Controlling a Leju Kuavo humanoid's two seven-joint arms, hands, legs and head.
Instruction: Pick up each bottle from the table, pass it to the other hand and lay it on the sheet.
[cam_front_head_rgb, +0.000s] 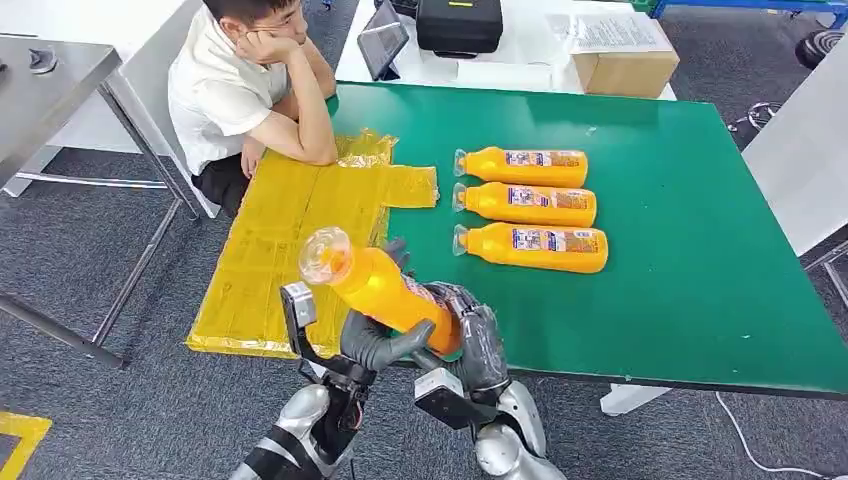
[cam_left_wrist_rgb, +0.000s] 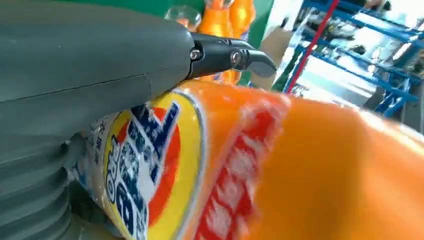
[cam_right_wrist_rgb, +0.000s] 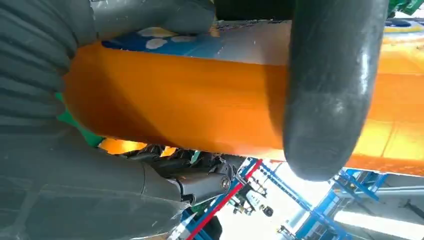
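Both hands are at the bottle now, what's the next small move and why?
Probably let the left hand close: the bottle is gripped by only the right hand in mid-handover, and the left hand is nearer the yellow sheet, which has no bottle on it yet.

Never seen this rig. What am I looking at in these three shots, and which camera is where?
It's a humanoid robot with two arms ending in fingered hands. The wide shot looks down from its head; the two close-ups come from cameras at each wrist. On the green table lie three orange bottles side by side, with a yellow sheet to their left, where a seated person leans. The right hand grips a fourth bottle in the air at the table's near edge, with the left hand still open at it, apparently mid-handover. Each wrist shot shows that bottle close up under grey fingers.
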